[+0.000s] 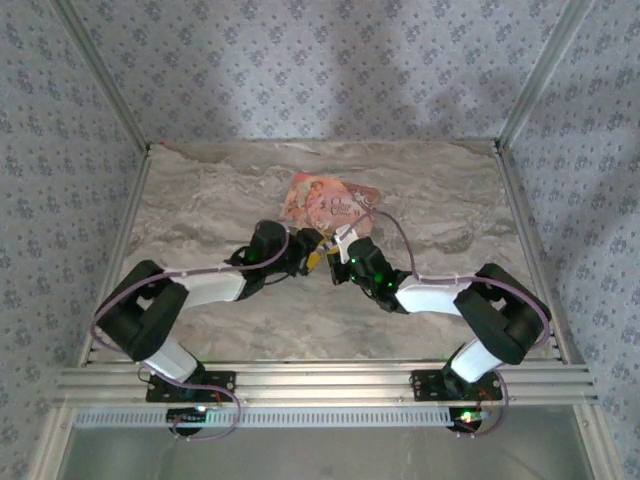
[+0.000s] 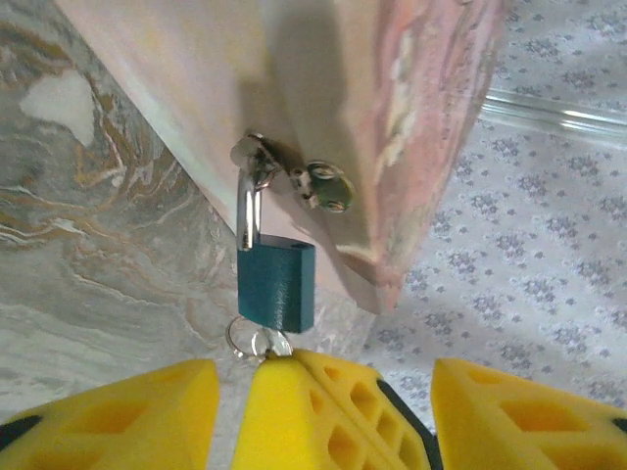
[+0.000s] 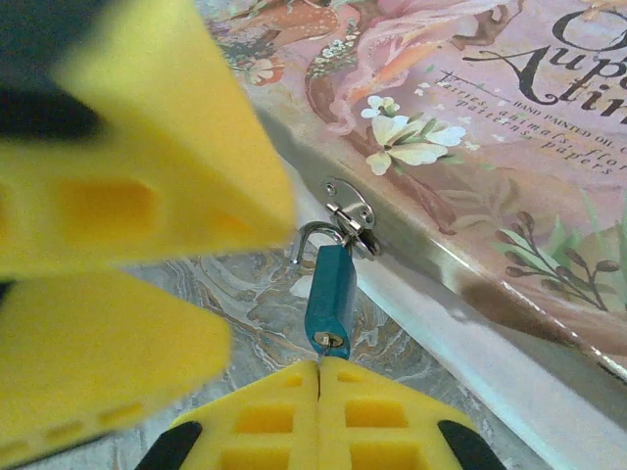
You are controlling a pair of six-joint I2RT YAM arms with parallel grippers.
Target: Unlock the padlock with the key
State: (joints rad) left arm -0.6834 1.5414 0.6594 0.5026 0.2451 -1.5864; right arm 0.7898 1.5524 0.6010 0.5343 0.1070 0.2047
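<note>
A small teal padlock with a silver shackle hangs from the hasp of a pink illustrated box. My right gripper is shut on the key, whose blade sits in the keyhole on the lock's underside; a key ring hangs beside it. In the right wrist view, one end of the shackle looks free of the body. My left gripper is open, its yellow fingers standing either side of the right gripper's tips just below the lock, touching nothing.
The box lies at the middle back of the marbled table, its front edge facing both arms. Patterned walls and metal frame posts close in the sides and back. Both grippers meet in front of the box.
</note>
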